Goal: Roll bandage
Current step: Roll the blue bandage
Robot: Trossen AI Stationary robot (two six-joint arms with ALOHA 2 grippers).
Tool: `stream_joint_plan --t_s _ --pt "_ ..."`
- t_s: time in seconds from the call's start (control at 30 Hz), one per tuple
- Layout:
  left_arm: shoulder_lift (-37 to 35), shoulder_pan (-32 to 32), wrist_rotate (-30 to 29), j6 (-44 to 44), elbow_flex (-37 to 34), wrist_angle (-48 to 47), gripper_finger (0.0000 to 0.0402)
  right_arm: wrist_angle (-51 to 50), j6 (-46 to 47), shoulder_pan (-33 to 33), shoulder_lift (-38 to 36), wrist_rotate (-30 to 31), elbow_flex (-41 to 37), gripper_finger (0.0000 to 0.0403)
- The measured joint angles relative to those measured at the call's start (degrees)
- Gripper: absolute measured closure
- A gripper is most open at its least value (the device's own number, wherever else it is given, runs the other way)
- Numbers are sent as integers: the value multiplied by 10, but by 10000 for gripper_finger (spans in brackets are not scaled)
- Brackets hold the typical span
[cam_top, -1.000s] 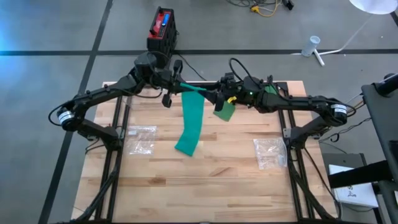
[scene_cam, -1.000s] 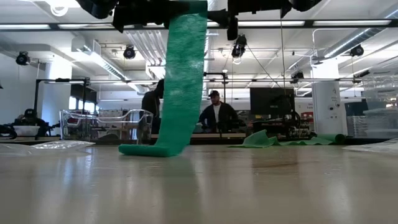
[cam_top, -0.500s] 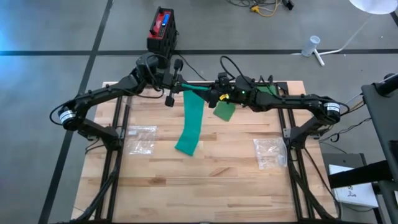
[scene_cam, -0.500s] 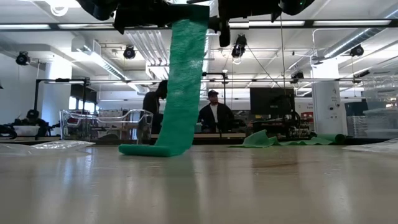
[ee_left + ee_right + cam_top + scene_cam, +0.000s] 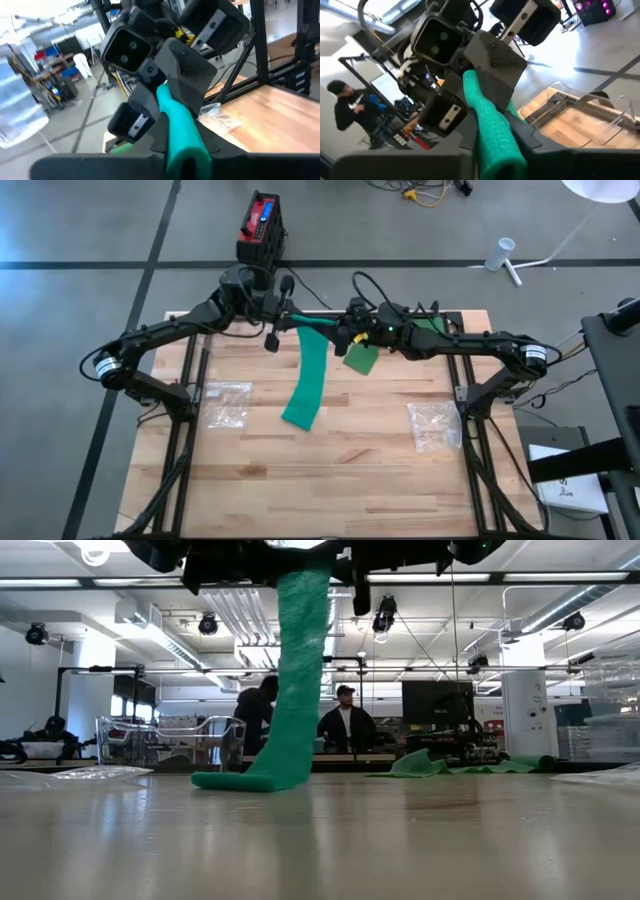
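A long green bandage (image 5: 305, 385) hangs from high above the table's far middle. Its lower end (image 5: 240, 780) lies folded on the wood. My left gripper (image 5: 290, 320) and my right gripper (image 5: 335, 332) face each other closely at its top, both shut on it. A short gathered stretch of bandage (image 5: 180, 130) runs between them. The left wrist view shows the right gripper (image 5: 160, 90) at the strand's far end. The right wrist view shows the left gripper (image 5: 467, 75) the same way. My left gripper pinches the bandage's gathered top end (image 5: 187, 155) between its two fingers, coming in level from the table's left. The bandage hangs below it, with the lower end on the table. My right gripper pinches the same bunched top end (image 5: 497, 152) between its fingers, level from the table's right, a short way from the left gripper. The stretch between the two grippers is rolled into a thick strand.
A second green cloth piece (image 5: 362, 358) shows under the right arm at the far side. Two clear plastic bags lie on the wood, one at the left (image 5: 228, 402) and one at the right (image 5: 435, 425). People stand in the room beyond the table.
My right gripper has moved a little toward my left gripper at the bandage's top. The bandage's upper part, a wide flat band before, is now gathered narrower under the grippers. Its lower end has stayed on the table.
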Motion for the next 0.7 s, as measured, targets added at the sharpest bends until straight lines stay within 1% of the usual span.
stream_joint_plan --t_s 0.13,0.33,0.43,0.57,0.7 --pt "0 1 -2 -79 0 -11 297 0 -32 0 0 -1 0 376" --pt "-15 4 -1 -114 0 -62 186 9 -61 0 -1 1 0 374" --pt "-28 9 0 -127 11 -113 139 6 -78 -1 -1 4 0 377" --pt "-38 13 0 -144 33 -150 93 5 -126 0 -1 0 0 383" --pt "-32 13 0 -206 58 -149 71 3 -194 0 -1 2 0 382"
